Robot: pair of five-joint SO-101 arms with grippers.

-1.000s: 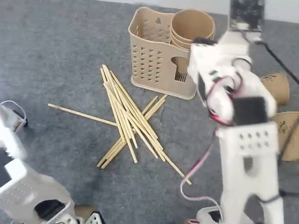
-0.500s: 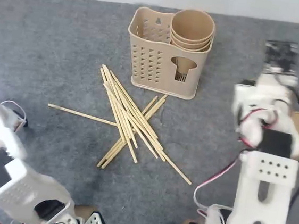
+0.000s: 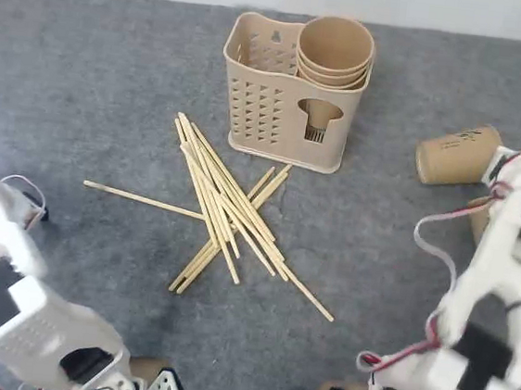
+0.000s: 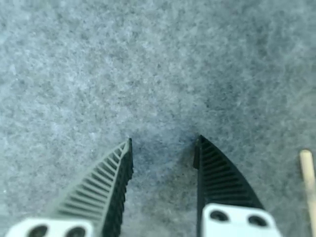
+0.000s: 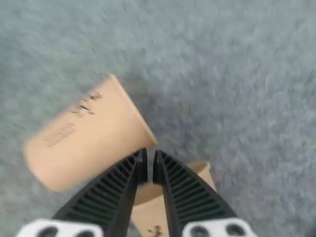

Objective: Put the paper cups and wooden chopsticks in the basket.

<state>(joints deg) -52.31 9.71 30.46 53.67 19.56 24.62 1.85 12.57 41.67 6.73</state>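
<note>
Pincers first; got the left gripper point(image 4: 163, 143) with its two ribbed black fingers spread well apart, nothing between them, hanging over the fuzzy grey carpet point(image 4: 148, 59); can just spot the rounded tip of one pale chopstick point(image 4: 308, 173) off to the side. Got the right gripper point(image 5: 149, 157) pinched nearly together, only a sliver of gap, gripping nothing; same ribbed, pointy fingers, poised right above a sideways cup point(image 5: 84, 143), tan paper, tapered, dark print on its wall; also a second cup point(image 5: 165, 207) poking out from under those fingers, mostly hidden.

Moving up the table in the high view: bulky white plastic left arm point(image 3: 7, 299) at the near corner, well apart from everything; white right arm point(image 3: 504, 276) on the opposite side, red and white wires looped along it. Then the pile of wooden chopsticks point(image 3: 227, 201) mid-table; thin, straight, pale sticks crossed over each other in a loose fan, plus a lone stick point(image 3: 139, 199) jutting out sideways from the heap. Can see the sideways cup just beyond the right arm too, near the basket but not touching it. Farthest back, the beige plastic basket point(image 3: 261, 102); boxy, rounded corners, rows of small punched holes, standing upright, with a nested stack of cups point(image 3: 336, 45) sitting upright in the end nearer the right arm.
</note>
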